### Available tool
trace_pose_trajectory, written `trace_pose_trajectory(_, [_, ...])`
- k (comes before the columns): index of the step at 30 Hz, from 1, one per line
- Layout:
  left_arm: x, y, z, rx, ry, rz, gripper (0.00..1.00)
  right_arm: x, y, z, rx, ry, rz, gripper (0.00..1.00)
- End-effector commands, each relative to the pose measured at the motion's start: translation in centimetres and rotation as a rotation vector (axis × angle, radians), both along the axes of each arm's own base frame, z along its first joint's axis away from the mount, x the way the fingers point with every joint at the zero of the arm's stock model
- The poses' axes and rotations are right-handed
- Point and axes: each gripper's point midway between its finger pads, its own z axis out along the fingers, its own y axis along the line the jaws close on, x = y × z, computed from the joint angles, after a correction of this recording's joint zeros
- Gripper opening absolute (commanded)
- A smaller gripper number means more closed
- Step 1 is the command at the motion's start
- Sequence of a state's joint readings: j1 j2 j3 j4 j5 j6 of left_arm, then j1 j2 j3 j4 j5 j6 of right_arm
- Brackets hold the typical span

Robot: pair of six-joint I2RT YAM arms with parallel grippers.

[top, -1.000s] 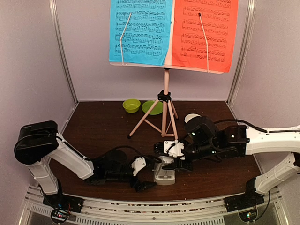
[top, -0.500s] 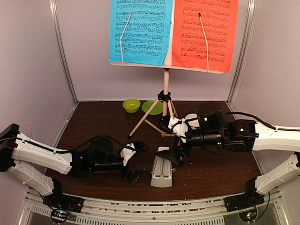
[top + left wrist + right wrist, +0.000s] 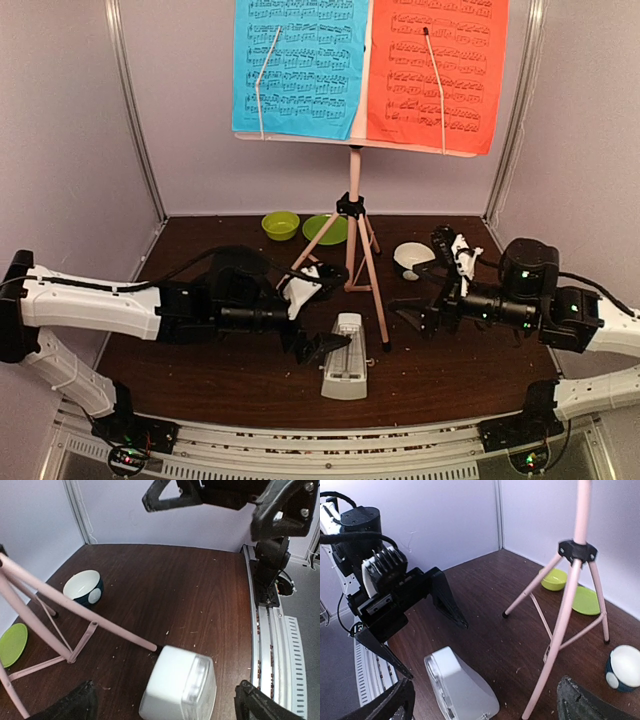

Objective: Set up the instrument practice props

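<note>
Both my grippers stand wide open and hold nothing. My left gripper (image 3: 324, 312) reaches in over the dark brown wooden table (image 3: 200, 375). Its fingers (image 3: 75, 706) are spread just short of the cream pyramid-shaped metronome with the clear cover (image 3: 346, 358). In my left wrist view the metronome (image 3: 180, 685) sits ahead between the fingertips, apart from both. It stands upright.

My right gripper (image 3: 425, 278) hangs on the other side of the pale pink tripod music stand (image 3: 354, 185), close to the small white-and-dark bowl (image 3: 412, 258). Its jaws are parted with only air between them.

The metronome rests on the table near the front edge, just beside the foot of the stand's near leg (image 3: 75, 607). The stand is upright in the middle of the table. On its desk the blue sheet of printed music (image 3: 300, 65) sits on the left and the red sheet (image 3: 435, 70) on the right, side by side, each with a thin wire arm across it. Behind the stand's legs lie a lime green bowl (image 3: 280, 225) and a green plate (image 3: 322, 231).
</note>
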State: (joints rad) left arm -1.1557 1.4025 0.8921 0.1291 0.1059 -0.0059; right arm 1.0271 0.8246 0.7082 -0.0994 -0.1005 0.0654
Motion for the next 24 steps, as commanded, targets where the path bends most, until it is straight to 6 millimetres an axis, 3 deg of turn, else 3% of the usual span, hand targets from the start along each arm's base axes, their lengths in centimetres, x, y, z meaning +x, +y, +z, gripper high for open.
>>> trace_pose_trajectory(1, [-1.1, -2.4, -0.7, 0.015, 0.042, -0.109, 0.98, -0.3, -2.4, -1.3, 0.119, 0.138, -0.041, 1.0])
trace_pose_trajectory(5, [-0.9, -4.0, -1.9, 0.015, 0.098, -0.168, 0.93, -0.6, -4.0, -3.6, 0.13, 0.212, -0.07, 1.0])
trace_pose_trajectory(11, [-0.5, -4.0, -3.9, 0.003, 0.117, -0.263, 0.84, -1.3, -4.7, -7.4, 0.121, 0.307, -0.052, 1.0])
trace_pose_trajectory(14, [-1.1, -4.5, -4.8, 0.046, 0.127, -0.332, 0.73, -1.0, -4.6, -9.3, 0.11, 0.38, -0.057, 1.0])
trace_pose_trajectory(19, [-0.5, -4.4, -3.8, 0.025, 0.085, -0.306, 0.47, -0.1, -4.5, -11.9, 0.08, 0.515, -0.097, 0.96])
trace_pose_trajectory(24, [-0.7, -3.4, -1.2, -0.01, -0.028, -0.307, 0.29, -0.7, -2.8, -13.7, 0.084, 0.634, 0.005, 0.86])
